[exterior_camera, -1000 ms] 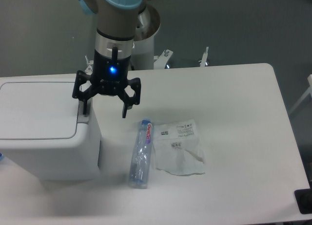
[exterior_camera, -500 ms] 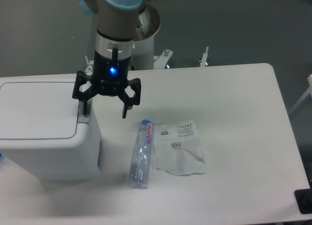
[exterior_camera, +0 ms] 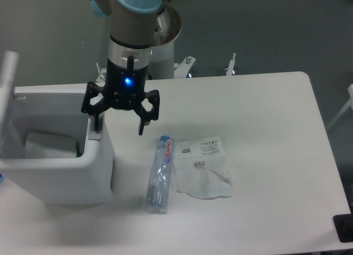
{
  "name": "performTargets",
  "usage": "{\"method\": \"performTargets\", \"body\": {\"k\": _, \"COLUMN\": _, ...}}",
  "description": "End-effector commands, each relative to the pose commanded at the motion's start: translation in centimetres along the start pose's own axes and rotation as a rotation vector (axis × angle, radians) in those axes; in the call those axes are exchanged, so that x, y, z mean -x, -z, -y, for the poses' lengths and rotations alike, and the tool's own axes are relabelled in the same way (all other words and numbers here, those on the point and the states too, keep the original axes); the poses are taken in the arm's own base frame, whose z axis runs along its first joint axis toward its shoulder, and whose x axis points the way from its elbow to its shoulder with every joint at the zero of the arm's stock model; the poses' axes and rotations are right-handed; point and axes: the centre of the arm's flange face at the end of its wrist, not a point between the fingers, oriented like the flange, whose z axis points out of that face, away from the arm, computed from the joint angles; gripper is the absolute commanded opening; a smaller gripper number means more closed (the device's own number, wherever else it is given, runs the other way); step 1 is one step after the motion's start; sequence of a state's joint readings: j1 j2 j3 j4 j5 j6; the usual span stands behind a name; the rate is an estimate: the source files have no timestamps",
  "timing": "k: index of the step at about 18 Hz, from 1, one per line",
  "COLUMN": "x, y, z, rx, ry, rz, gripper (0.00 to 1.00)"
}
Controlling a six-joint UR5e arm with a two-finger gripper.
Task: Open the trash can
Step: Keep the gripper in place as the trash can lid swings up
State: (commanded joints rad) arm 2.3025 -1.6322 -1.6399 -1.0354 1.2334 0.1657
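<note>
The large white trash can (exterior_camera: 94,172) stands at the left of the table. Its lid (exterior_camera: 6,100) is swung up and stands almost upright at the far left, so the inside shows with white crumpled stuff (exterior_camera: 49,145) in it. My gripper (exterior_camera: 118,127) is open and points down over the can's right rim. Its left finger (exterior_camera: 97,122) rests on the grey push-button tab, which it partly hides. Its right finger hangs over the table beside the can.
A clear plastic bottle (exterior_camera: 158,175) with a red label lies on the table right of the can. A crumpled clear plastic bag (exterior_camera: 202,166) with labels lies beside it. The arm's base (exterior_camera: 165,51) stands behind the table.
The lid was flat and shut in the earlier frames and has sprung up to nearly upright. The gripper has stayed in place at the tab.
</note>
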Motion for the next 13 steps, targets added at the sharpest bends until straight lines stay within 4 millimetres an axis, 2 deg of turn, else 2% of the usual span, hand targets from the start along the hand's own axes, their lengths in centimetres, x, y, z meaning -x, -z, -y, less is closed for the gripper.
{"method": "performTargets", "body": {"k": 4, "x": -1.1, "y": 3.3, "z": -0.1, "rx": -0.053, "ry": -0.033, "rz": 0.010, "gripper": 1.00}}
{"method": "performTargets", "body": {"k": 6, "x": -0.8, "y": 4.5, "z": 0.4, "rx": -0.076, "ry": -0.036, "rz": 0.025, "gripper": 1.00}}
{"method": "performTargets", "body": {"k": 9, "x": 2.0, "y": 6.6, "z": 1.5, "rx": -0.108, "ry": -0.002, "rz": 0.097, "gripper": 1.00}}
{"method": "performTargets", "body": {"k": 13, "x": 5.5, "y": 6.7, "z": 1.4, "rx": -0.074, "ry": 0.003, "rz": 0.246, "gripper": 1.00}}
